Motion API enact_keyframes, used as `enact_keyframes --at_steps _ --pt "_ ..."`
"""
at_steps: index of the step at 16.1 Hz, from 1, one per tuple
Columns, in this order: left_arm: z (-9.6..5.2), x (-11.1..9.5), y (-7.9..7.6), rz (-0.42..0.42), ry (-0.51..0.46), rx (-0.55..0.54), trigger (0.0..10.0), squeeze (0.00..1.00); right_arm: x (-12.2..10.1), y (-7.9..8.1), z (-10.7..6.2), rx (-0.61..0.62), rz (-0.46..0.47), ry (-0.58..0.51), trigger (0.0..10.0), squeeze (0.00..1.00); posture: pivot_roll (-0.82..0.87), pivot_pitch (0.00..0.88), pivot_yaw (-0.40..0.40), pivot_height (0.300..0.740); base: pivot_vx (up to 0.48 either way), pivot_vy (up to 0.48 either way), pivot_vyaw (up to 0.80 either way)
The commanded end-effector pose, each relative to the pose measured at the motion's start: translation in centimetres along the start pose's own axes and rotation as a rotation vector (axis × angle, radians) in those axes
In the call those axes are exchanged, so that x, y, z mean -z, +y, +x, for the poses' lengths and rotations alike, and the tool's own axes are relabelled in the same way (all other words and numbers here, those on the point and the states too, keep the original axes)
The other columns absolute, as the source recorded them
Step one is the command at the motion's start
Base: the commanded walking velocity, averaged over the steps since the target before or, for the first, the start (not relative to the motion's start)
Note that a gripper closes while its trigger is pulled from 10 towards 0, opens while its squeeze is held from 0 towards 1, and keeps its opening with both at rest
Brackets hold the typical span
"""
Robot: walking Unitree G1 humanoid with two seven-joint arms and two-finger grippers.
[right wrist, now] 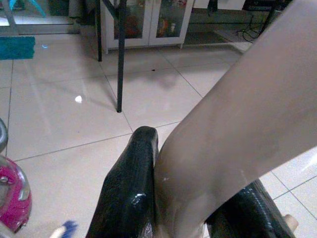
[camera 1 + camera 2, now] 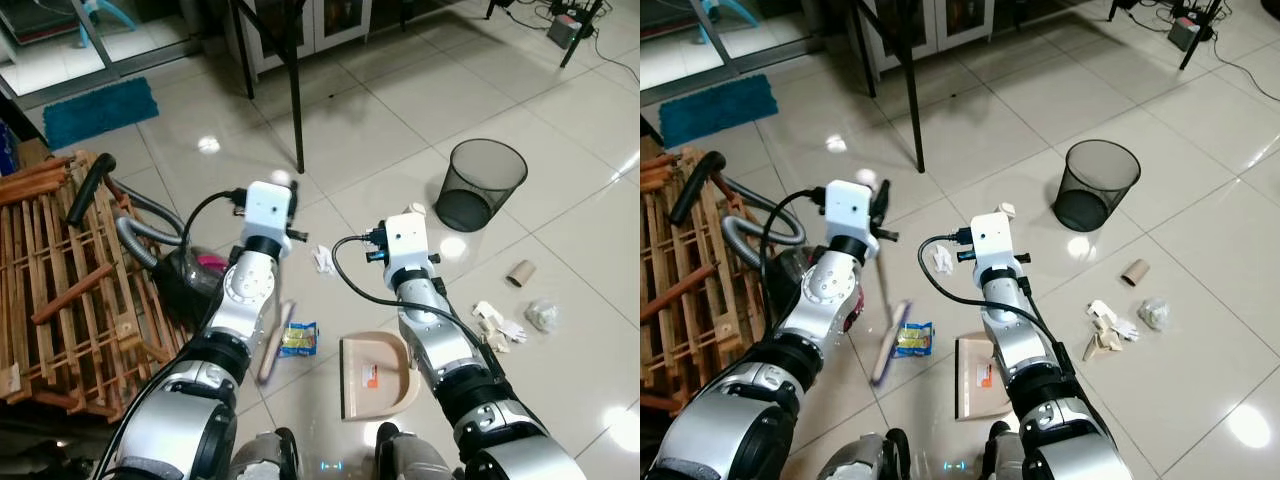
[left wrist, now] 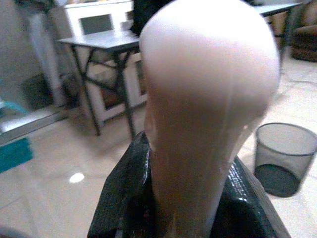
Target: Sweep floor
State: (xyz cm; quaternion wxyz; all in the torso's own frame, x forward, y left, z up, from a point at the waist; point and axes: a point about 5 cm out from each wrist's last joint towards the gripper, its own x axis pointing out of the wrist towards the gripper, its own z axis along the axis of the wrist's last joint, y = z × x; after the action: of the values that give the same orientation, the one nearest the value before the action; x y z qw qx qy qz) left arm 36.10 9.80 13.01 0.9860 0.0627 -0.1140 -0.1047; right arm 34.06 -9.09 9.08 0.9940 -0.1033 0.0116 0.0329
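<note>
My left gripper is shut on the pale rounded top of a broom handle. The broom's head hangs blurred just above the floor beside a yellow and blue wrapper. The beige handle of a dustpan sits in my shut right gripper. The pan rests on the tiles in front of my feet. Litter lies around: a white crumpled scrap, a cardboard tube, torn paper pieces and a crumpled plastic lump.
A black mesh bin stands to the front right. Wooden pallets and a vacuum cleaner with its hose crowd the left. A black table leg stands ahead, a teal mat beyond it.
</note>
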Motion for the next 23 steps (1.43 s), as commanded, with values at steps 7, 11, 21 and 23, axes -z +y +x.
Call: enact_keyframes --at_steps 7,11,21,23 --pt "-1.7 1.5 -5.6 -0.042 0.050 0.458 10.0 0.00 2.2 0.9 -0.9 -0.024 -0.022 0.083 10.0 0.00 -0.06 0.245 0.067 0.740 0.000 0.000 0.00" --pt "-1.2 -0.2 -6.7 -0.163 -0.034 0.563 10.0 0.00 2.5 1.0 -1.1 -0.036 -0.013 0.091 10.0 0.00 -0.05 0.248 0.066 0.740 0.000 0.000 0.00" --pt "2.5 -6.1 -0.9 0.043 -0.239 0.528 10.0 0.00 3.4 -0.3 -1.6 0.005 0.015 0.110 10.0 0.00 -0.05 0.235 0.069 0.740 0.000 0.000 0.00" --pt "2.5 -5.6 0.1 0.018 -0.217 0.440 10.0 0.00 3.4 -0.1 -1.6 0.002 0.017 0.112 10.0 0.00 -0.06 0.227 0.064 0.740 0.000 0.000 0.00"
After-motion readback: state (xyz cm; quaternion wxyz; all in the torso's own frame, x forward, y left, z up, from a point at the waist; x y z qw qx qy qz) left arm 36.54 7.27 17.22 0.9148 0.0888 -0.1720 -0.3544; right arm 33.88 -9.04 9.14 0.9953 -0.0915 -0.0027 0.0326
